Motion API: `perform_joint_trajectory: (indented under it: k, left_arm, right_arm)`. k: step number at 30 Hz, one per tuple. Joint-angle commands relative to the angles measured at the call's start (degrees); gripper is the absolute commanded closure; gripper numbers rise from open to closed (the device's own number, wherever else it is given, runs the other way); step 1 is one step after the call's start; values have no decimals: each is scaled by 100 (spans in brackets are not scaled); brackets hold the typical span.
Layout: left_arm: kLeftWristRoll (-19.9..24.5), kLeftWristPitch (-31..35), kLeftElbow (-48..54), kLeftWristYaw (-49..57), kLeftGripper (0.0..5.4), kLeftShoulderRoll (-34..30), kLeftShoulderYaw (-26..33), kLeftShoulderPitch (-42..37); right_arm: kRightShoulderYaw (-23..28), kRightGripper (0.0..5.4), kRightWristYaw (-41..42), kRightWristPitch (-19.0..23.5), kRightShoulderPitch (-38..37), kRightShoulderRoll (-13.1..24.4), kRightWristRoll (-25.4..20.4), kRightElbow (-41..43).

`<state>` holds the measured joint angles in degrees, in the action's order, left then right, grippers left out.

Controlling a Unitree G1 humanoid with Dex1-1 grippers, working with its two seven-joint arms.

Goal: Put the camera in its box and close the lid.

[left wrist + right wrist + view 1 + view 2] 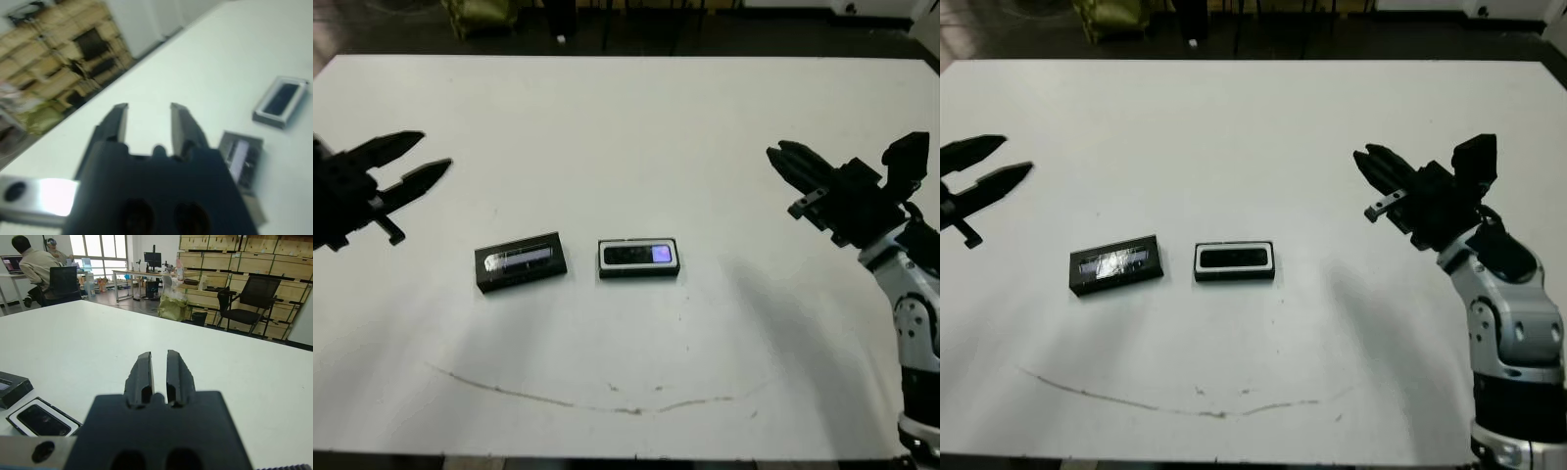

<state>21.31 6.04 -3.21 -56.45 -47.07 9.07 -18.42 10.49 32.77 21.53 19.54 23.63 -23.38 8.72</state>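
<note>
White table [626,127]; lid [521,260], a stiff, glossy, likely slippery slab near the middle, best pinched across its long sides; box [638,258] just beside it, camera [640,255] seemingly already inside; left gripper [419,162] spread, right gripper [1367,160] nearly closed, both empty.

On the surface [626,127] in front of you, the box [638,258] sits near the middle with the camera [640,255] lying inside it, and the lid [521,260] lies just beside it on your left, apart from it. Your left gripper [415,163] hangs above the surface's left side, behind the lid. Your right gripper [788,157] hangs over the right side, well apart from the box.
</note>
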Motion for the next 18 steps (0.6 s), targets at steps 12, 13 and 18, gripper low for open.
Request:
perform_joint_trajectory:
  k: [12, 13, 18]
  left_arm:
    - [-895, -477, -1510, -1990, 3, -180, -1295, -1504]
    - [-926, -388, -1492, -2044, 3, -183, -1346, -1539]
    - [-1058, -74, -1357, -2063, 3, -155, -1470, -1563]
  right_arm:
    - [-47, 540, 86, -150, -64, 93, 7, -246]
    - [-47, 540, 78, -127, -64, 94, -4, -240]
    - [-64, 540, 61, -138, -66, 95, 16, -244]
